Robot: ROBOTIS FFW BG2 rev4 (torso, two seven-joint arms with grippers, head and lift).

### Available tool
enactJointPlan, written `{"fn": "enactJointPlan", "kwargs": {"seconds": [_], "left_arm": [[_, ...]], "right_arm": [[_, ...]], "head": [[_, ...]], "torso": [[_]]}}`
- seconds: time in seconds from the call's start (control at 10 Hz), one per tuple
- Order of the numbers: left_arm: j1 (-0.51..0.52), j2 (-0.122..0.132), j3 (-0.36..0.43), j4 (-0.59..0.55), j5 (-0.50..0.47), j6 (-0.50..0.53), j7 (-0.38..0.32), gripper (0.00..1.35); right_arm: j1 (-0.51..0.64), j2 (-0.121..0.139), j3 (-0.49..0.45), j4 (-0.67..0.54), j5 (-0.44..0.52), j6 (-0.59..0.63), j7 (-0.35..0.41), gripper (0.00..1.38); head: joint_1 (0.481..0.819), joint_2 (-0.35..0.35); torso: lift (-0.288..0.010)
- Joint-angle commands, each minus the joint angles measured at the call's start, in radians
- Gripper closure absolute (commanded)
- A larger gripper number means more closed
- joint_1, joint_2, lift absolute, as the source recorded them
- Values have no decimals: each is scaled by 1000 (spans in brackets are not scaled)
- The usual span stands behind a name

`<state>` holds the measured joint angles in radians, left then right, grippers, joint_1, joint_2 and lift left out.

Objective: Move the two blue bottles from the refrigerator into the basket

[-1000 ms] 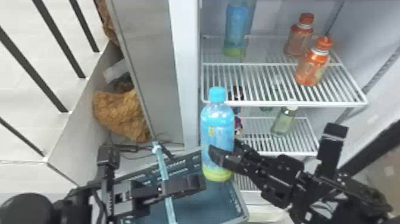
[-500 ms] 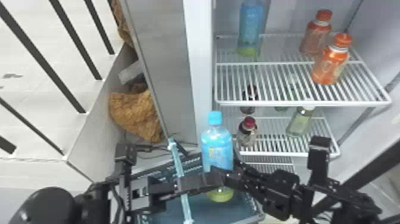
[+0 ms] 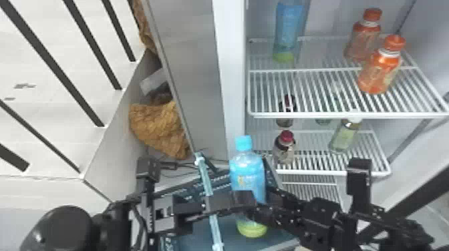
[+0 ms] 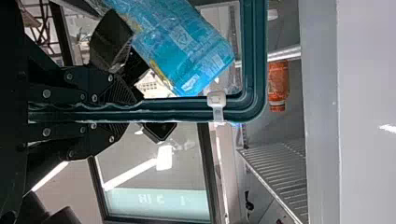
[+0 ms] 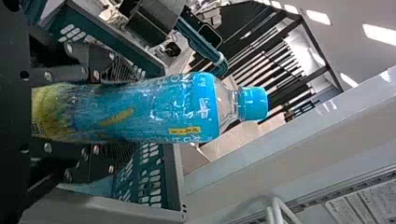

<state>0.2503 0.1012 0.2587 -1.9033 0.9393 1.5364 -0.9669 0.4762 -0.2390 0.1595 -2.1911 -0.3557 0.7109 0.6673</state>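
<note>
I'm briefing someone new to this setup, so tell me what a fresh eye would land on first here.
Probably the bright blue bottle in the right gripper, at the basket, low in the middle of the head view. Next would likely come the two orange bottles on the upper wire shelf, towards the upper right, with another blue bottle to their left.

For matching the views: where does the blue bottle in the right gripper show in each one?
Head view: blue bottle, below centre, just right of the teal basket handle.
Left wrist view: blue bottle, beside the handle, which the left gripper grips.
Right wrist view: blue bottle, between the right gripper's fingers, cap beyond them.
Shared landmark: teal basket handle.
</note>
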Motion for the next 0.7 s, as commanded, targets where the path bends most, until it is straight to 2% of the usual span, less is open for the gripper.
{"fn": "enactJointPlan", "kwargs": {"seconds": [0.0,0.1,0.2,0.6], "left_arm": [[0,0,-1,0,0,0,0,1202],[0,2,-1,0,0,0,0,1202],[0,2,-1,0,0,0,0,1202],[0,3,-5,0,2,0,0,1202]], "right_arm": [[5,0,-4,-14,5,6,0,159],[7,0,-10,-21,11,6,0,65],[15,1,-14,-29,13,6,0,111],[37,12,-66,-58,35,-24,-2,121]], "head": [[695,98],[695,98],[695,95],[695,74]], "torso": [[-10],[-10],[-10],[-10]]}}
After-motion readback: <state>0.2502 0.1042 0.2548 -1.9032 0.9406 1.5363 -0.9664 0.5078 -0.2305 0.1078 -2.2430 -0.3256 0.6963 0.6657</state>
